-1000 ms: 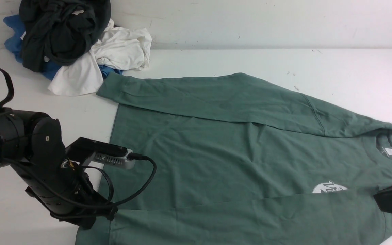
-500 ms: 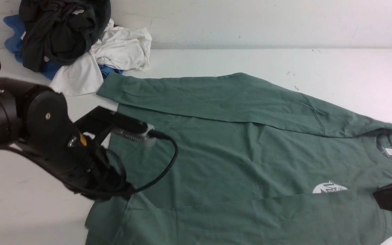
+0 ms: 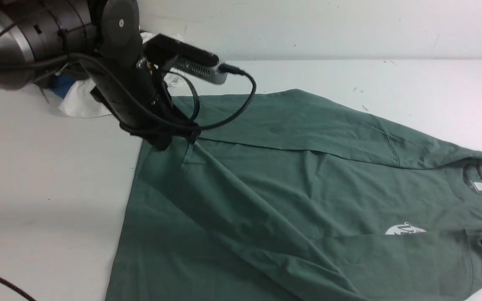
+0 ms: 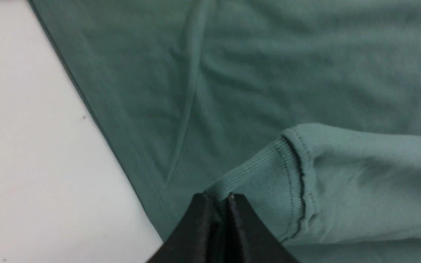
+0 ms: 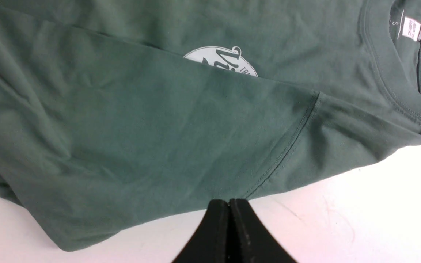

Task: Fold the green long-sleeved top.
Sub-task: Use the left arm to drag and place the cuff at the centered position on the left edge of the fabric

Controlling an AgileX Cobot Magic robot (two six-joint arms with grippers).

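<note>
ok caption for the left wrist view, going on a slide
Left pincer shut on the ribbed cuff of the green top, held above its body, white table alongside.

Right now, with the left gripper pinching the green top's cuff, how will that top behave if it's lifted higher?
Probably floppy: the green top falls in slack diagonal folds below the left gripper. Likely light for its size, since a small pinch on the ribbed cuff holds the sleeve up.
</note>
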